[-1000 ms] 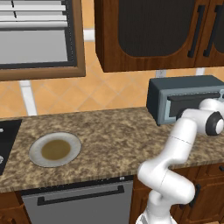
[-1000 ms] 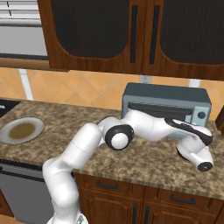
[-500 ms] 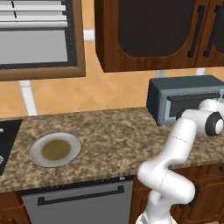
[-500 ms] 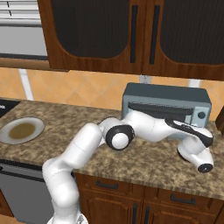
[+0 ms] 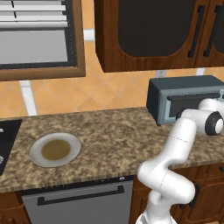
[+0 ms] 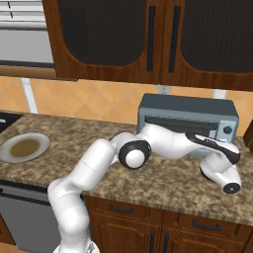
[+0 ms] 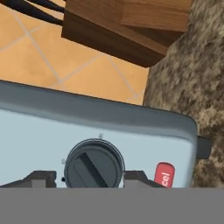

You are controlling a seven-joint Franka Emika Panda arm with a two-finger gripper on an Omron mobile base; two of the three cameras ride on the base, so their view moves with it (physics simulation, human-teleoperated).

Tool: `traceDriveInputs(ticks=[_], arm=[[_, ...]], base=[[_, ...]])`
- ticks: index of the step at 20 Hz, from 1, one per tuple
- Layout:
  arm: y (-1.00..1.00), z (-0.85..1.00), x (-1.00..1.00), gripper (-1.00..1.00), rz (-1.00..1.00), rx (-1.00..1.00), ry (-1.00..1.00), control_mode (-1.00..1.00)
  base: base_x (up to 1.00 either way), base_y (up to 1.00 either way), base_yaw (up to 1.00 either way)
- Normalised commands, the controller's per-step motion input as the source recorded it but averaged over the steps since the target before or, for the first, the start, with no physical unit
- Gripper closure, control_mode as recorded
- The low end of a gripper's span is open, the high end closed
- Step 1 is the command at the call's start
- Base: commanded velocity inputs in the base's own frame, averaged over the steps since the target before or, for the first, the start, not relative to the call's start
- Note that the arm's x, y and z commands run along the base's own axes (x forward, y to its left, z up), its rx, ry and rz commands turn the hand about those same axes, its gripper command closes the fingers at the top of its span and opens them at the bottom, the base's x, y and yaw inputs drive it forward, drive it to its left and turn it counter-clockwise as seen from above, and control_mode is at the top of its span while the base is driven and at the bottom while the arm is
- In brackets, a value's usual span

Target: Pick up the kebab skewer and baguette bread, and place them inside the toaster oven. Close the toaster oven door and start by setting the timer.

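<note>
We judge the task to be in its last step, the timer. The toaster oven (image 6: pixel 185 123) stands at the back of the counter (image 5: pixel 113 131) near its right end, and the toaster oven door (image 6: pixel 178 129) reads as closed in both base views, flat against the front. The plate (image 5: pixel 54 149) toward the counter's left end is bare, a brownish centre and nothing on it. From that we infer the kebab skewer and the baguette bread are already inside; we cannot confirm it, since the glass shows nothing of the interior at this size.

The gripper (image 7: pixel 89 177) is at the oven's control panel. In the hand view one round dark timer knob (image 7: pixel 93 165) sits between the two finger tips (image 7: pixel 41 178), one tip on either side of it and close. The jaws are part-way closed around the knob; whether the pads actually touch it we cannot tell, because the tips are cut off at the frame's bottom edge. The knob's bar is slanted, and we cannot read a setting from it.

Left to do, as we judge it: seat the grip, turn the knob.

Counts:
- toaster oven: one
- door: one, closed
- timer knob: one in the hand view; the right base view shows one round dial (image 6: pixel 227 130) at the panel's right end
- red button (image 7: pixel 163 175) beside the knob: one
- plate: one
- skewer, baguette: none visible on the counter
</note>
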Motion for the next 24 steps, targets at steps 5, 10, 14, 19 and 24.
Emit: traceDriveInputs(ticks=[5,10,14,19,24], arm=[[-0.08,0.40,0.58,1.00,-0.09,0.51,0.00,-1.00],[-0.06,0.46,0.62,1.00,-0.11,0.51,0.00,-1.00],[-0.03,0.45,0.65,1.00,-0.11,0.49,0.00,-1.00],[-0.04,0.35,0.47,1.00,-0.10,0.51,0.00,-1.00],[0.00,0.19,0.33,1.00,-0.10,0.50,0.00,-1.00]], base=[[0.00,0.00,0.00],[0.00,0.00,0.00],[0.00,0.00,0.00],[0.00,0.00,0.00],[0.00,0.00,0.00]])
